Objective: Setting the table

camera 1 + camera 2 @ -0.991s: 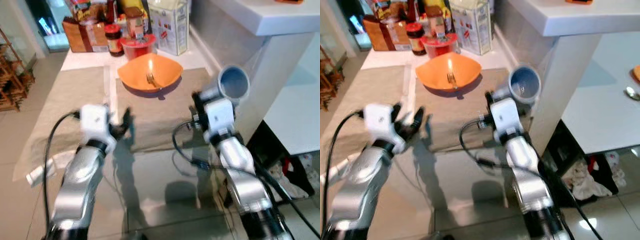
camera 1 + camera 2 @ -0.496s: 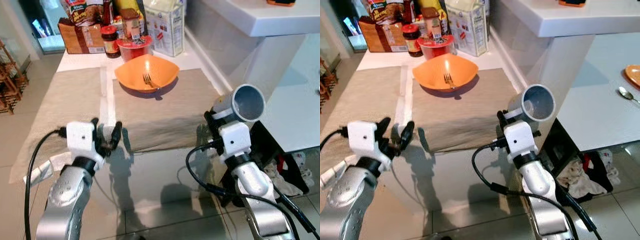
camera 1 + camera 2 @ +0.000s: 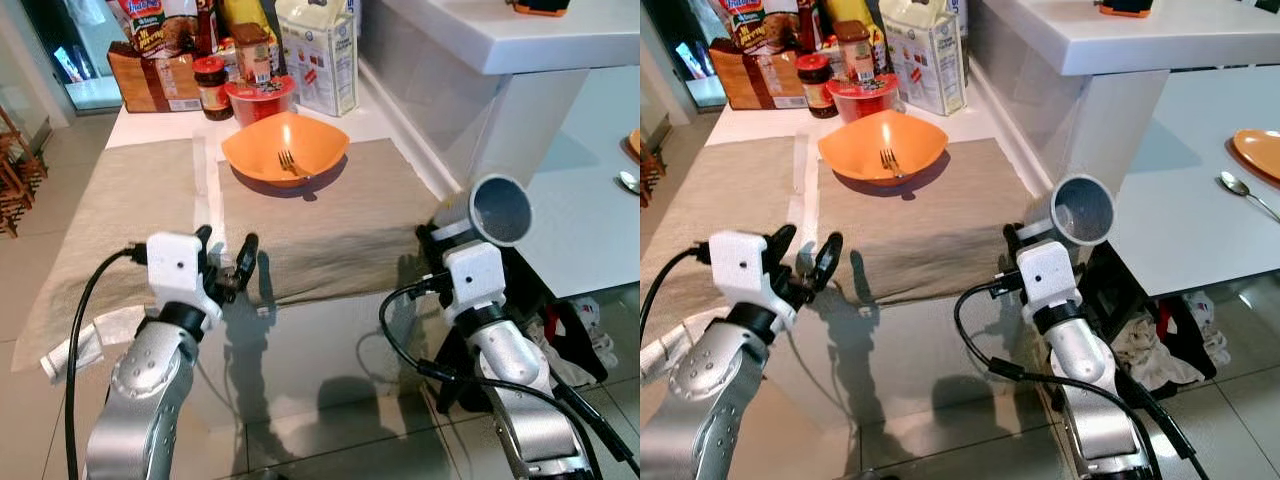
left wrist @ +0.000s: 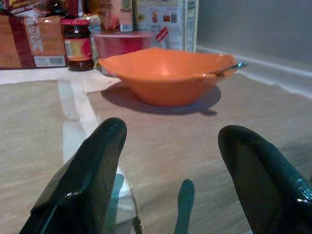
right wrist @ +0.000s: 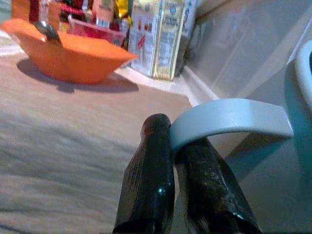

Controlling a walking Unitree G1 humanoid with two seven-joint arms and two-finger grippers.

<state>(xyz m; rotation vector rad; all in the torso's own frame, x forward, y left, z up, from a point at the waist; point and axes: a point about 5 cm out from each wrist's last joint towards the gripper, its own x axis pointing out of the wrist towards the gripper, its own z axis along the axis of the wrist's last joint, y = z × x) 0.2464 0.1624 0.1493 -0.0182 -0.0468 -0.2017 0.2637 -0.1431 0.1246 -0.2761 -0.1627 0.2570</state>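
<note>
Left eye view: the right end effector [image 3: 447, 232] pinches the handle of a grey mug [image 3: 494, 209], held tipped at the right edge of the beige placemat [image 3: 330, 225]. The left end effector [image 3: 226, 262], fingers spread and empty, hovers at the placemat's near edge. An orange bowl [image 3: 285, 150] with a fork [image 3: 287, 160] sits at the placemat's far end of the tabletop [image 3: 330, 340].

Right wrist view: both fingers [image 5: 148, 180] close on the mug's handle [image 5: 226, 119].

Fork [image 3: 289, 160] in bowl [image 3: 285, 148] on placemat [image 3: 330, 225]; jars [image 3: 212, 87] behind.
</note>
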